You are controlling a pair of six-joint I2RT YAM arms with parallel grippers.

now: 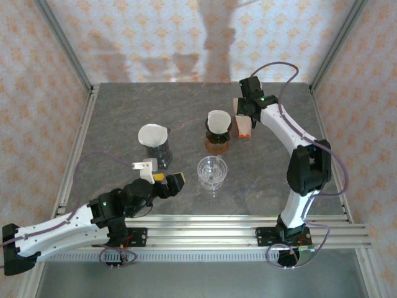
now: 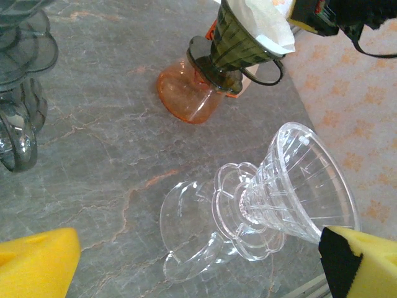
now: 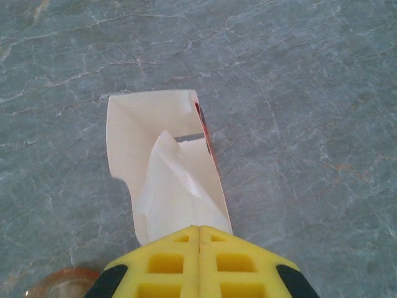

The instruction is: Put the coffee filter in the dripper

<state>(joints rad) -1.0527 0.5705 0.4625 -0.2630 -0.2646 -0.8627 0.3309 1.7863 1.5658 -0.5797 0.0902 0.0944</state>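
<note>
An empty clear glass dripper [image 1: 212, 171] stands at the table's middle front, and in the left wrist view this dripper [image 2: 291, 186] sits just ahead of my wide-open left gripper [image 2: 198, 267] [image 1: 164, 177]. At the back right, a red filter box [image 1: 244, 126] lies on the table. My right gripper [image 1: 244, 113] hangs over it. In the right wrist view the yellow fingers [image 3: 180, 261] of my right gripper [image 3: 198, 231] are pressed together above a white coffee filter [image 3: 177, 186] that sticks out of the box's [image 3: 124, 124] open mouth.
A dark dripper lined with a filter [image 1: 218, 123] sits on an orange glass base [image 1: 217, 145] just left of the box. Another dark dripper with a filter [image 1: 154, 140] stands at the middle left. Metal frame rails run along the table's edges.
</note>
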